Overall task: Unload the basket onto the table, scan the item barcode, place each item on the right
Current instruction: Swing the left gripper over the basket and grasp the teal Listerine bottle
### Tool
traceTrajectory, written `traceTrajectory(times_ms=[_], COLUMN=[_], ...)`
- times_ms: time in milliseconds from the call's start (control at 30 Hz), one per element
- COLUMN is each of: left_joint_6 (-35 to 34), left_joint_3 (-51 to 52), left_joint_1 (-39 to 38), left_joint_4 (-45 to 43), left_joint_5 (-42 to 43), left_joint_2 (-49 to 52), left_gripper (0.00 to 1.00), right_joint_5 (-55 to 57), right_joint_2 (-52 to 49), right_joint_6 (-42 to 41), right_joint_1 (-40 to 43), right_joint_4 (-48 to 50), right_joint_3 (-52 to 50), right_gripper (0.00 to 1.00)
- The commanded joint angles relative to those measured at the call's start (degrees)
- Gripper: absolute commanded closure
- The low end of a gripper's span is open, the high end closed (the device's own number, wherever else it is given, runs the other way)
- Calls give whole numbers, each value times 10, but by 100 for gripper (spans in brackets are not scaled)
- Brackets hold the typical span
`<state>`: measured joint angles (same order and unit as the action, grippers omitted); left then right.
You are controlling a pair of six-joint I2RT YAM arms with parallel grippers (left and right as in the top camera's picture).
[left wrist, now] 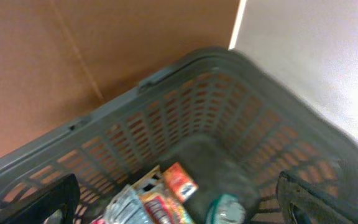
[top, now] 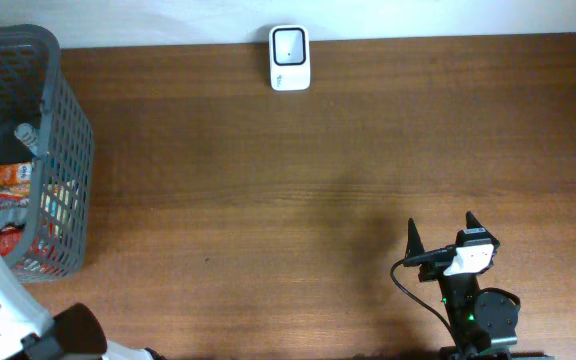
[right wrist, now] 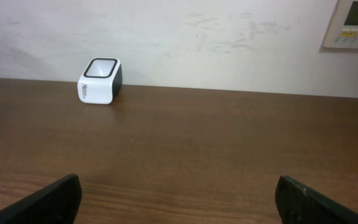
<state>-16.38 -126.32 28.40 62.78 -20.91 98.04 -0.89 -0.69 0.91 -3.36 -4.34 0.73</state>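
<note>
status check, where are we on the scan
Left pincer open over basket, items unpicked. Right pincer open, empty, facing scanner. Nothing blocking scanner.

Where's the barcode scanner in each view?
Overhead: barcode scanner at the table's far edge, top centre.
Left wrist: not in it.
Right wrist: upper left, by the white wall.
Shared landmark: the table's far edge, overhead and right wrist; the grey basket, overhead and left wrist.
</note>
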Motion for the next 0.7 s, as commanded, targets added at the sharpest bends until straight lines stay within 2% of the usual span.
traceTrajectory(times_ms=[0, 267, 433, 667], left_joint_6=[-9, -7, -7, -3], left_joint_3=[-5, -5, -5, -5], left_joint_1=[13, 13, 12, 12], left_joint_4=[16, 57, 75, 100], left_joint_5=[14, 49, 121, 128], left_joint_2=[21, 85, 139, 193], left_gripper=[1, 1, 1, 1], right_joint_5=[3, 3, 3, 3], right_joint_2=[4, 4, 4, 4], right_joint_6=[2, 2, 2, 2], right_joint_1=[4, 4, 4, 4], right_joint_4=[-2, -2, -2, -2], right_joint_3=[-4, -4, -4, -4], right_gripper=[1, 2, 2, 2])
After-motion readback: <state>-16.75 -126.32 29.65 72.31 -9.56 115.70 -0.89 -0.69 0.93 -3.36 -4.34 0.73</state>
